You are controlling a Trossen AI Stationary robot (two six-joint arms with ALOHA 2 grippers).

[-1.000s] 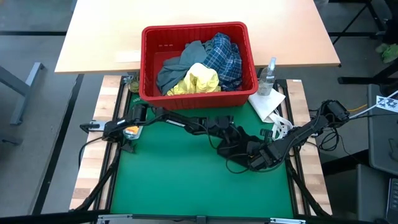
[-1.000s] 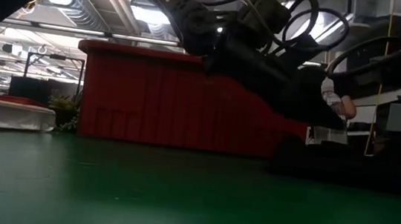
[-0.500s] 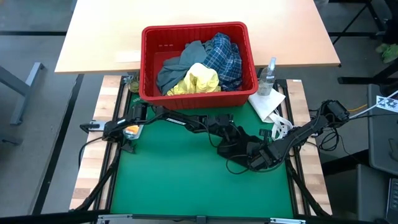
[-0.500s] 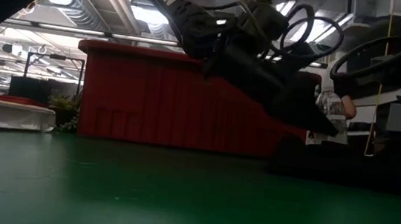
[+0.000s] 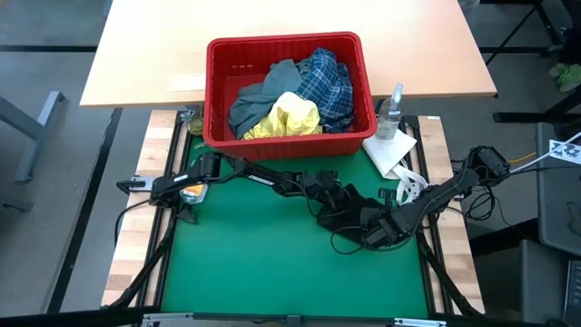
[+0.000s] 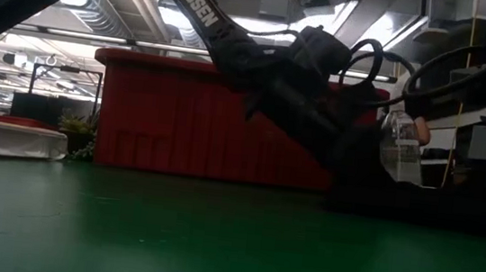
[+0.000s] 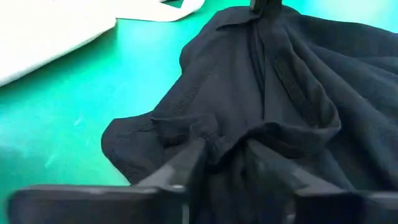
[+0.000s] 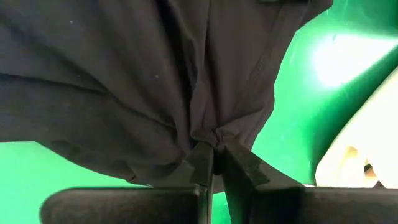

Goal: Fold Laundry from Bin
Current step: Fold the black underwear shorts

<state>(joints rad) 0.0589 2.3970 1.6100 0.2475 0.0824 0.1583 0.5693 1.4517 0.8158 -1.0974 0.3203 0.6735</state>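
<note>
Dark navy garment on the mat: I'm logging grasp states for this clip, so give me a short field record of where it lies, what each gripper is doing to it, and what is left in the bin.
garment: dark navy garment, crumpled on the green mat, outside the bin
left gripper: left gripper low at the garment, fingers straddling a raised fold, not fully shut
right gripper: right gripper pinched shut on a bunched edge of the garment
bin: red bin behind the mat, holding a yellow garment, a plaid shirt and a grey-blue garment
</note>
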